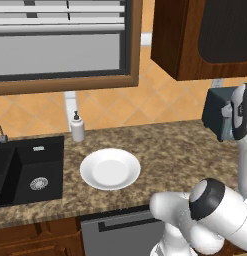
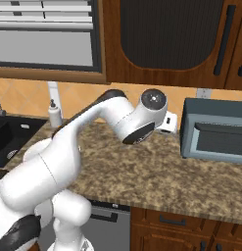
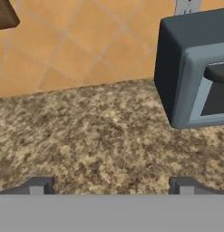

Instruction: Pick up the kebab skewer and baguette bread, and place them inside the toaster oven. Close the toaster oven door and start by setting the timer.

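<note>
The speckled brown stone worktop [image 1: 175, 150] runs below an orange tiled wall, and the toaster oven [image 2: 214, 130] stands at its back right, against the wall under a dark wooden cabinet [image 2: 171, 39]. Its door [image 2: 218, 138] is shut, the dark glass upright in its grey frame with the dark bar handle [image 2: 215, 128] across the top. In the hand view the oven [image 3: 195, 68] sits at the upper right, seen from its left front corner, with bare worktop before it. The gripper [image 3: 111, 183] hangs above that stretch of worktop, to the left of the oven and apart from it; its jaws stand wide apart and hold nothing. A white plate [image 1: 110, 168] lies near the front edge of the worktop, well to the left of the oven, and nothing lies on it. To the plate's left a black sink [image 1: 26, 170] is let into the worktop, and a white soap dispenser [image 1: 77, 127] stands at the back edge just behind the sink's right corner.
</note>
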### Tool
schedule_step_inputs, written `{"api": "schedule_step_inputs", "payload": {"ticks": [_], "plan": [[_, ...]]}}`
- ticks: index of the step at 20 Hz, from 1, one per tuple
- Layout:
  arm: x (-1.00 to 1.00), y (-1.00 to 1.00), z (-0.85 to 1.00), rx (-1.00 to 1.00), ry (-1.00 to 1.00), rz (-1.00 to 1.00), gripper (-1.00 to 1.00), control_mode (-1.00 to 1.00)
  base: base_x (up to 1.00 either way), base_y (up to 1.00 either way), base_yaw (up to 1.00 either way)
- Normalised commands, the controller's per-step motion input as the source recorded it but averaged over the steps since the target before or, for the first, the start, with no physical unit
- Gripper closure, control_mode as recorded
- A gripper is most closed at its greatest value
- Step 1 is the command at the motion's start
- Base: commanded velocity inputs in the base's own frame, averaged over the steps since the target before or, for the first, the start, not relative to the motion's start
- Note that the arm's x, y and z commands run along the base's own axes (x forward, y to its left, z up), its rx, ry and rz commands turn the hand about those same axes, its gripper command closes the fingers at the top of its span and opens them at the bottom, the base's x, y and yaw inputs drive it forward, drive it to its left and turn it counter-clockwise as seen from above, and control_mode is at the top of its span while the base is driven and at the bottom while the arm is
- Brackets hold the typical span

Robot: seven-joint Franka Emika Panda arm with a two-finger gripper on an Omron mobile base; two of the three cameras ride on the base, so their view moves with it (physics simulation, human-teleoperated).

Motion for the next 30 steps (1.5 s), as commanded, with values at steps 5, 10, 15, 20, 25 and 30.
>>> {"api": "schedule_step_inputs", "payload": {"ticks": [5,10,15,20,25,30], "plan": [[-0.92,1.0,0.28,-0.02,0.07,0.0,-1.0,-1.0,0.0,0.0,0.0],[-0.91,1.0,0.39,0.0,0.07,0.0,-1.0,-1.0,0.0,0.0,0.0],[-0.45,0.92,0.41,0.0,0.09,0.0,-1.0,-1.0,0.0,0.0,0.0],[-0.01,0.57,0.36,0.0,0.09,0.0,-1.0,-1.0,0.0,0.0,0.0],[0.0,0.26,0.08,0.0,0.05,0.0,-1.0,-1.0,0.0,0.0,0.0],[0.0,0.18,-0.01,-0.01,0.04,0.02,-1.0,-1.0,0.0,0.0,0.0]]}}
